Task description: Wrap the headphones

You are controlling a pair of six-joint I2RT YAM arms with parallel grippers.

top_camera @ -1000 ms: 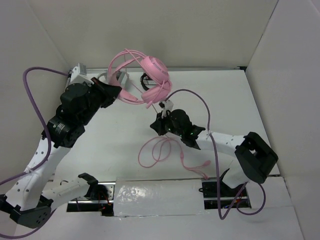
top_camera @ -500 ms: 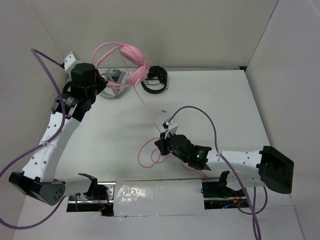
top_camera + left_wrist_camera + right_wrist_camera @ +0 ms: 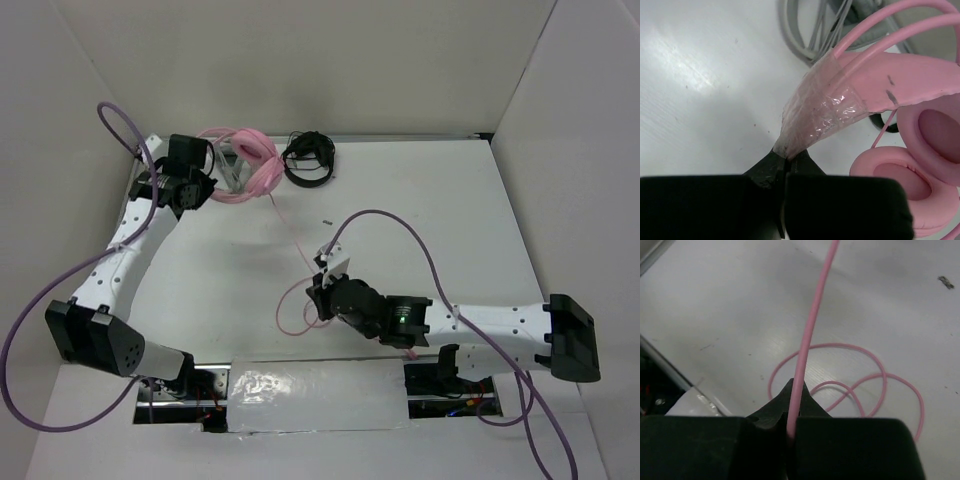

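Note:
The pink headphones (image 3: 252, 166) hang from my left gripper in the air over the back left of the table, partly over grey headphones. In the left wrist view my left gripper (image 3: 786, 157) is shut on the tape-wrapped end of the pink headband (image 3: 825, 107), with both padded earcups (image 3: 892, 177) on its right. The thin pink cable (image 3: 292, 225) runs from the headphones toward the near edge. My right gripper (image 3: 320, 290) is shut on that cable (image 3: 812, 315), which passes between its fingertips, and slack loops (image 3: 875, 380) lie on the table just beyond.
Grey headphones (image 3: 226, 168) sit under the pink set, and black headphones (image 3: 308, 160) rest beside them by the back wall. A small dark speck (image 3: 326, 222) lies mid-table. A shiny covered strip (image 3: 310, 395) runs along the near edge.
The left arm has swung the pink headphones down toward the back-left of the table, still in the air. The right gripper has drawn the cable toward the near edge.

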